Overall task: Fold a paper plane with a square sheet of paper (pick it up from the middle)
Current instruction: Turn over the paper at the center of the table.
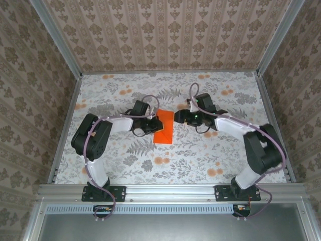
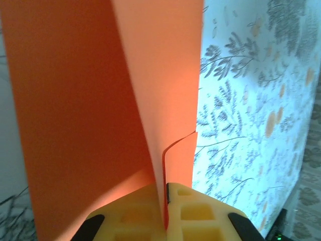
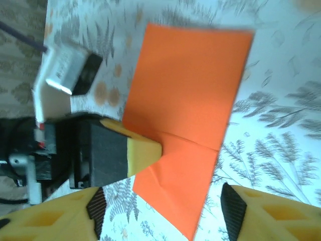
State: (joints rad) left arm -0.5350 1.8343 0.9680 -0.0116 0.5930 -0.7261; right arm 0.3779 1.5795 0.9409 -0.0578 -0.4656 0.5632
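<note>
We see the orange paper (image 1: 164, 127), folded, at frame centre. Our left gripper (image 2: 166, 213) pinches its edge; our right gripper (image 3: 161, 203) gapes wide beside it. We judge an early fold; next, press the crease.

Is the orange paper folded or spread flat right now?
Folded. From above the orange paper is a narrow rectangle, and the left wrist view shows two layers meeting where the left gripper pinches it.
</note>
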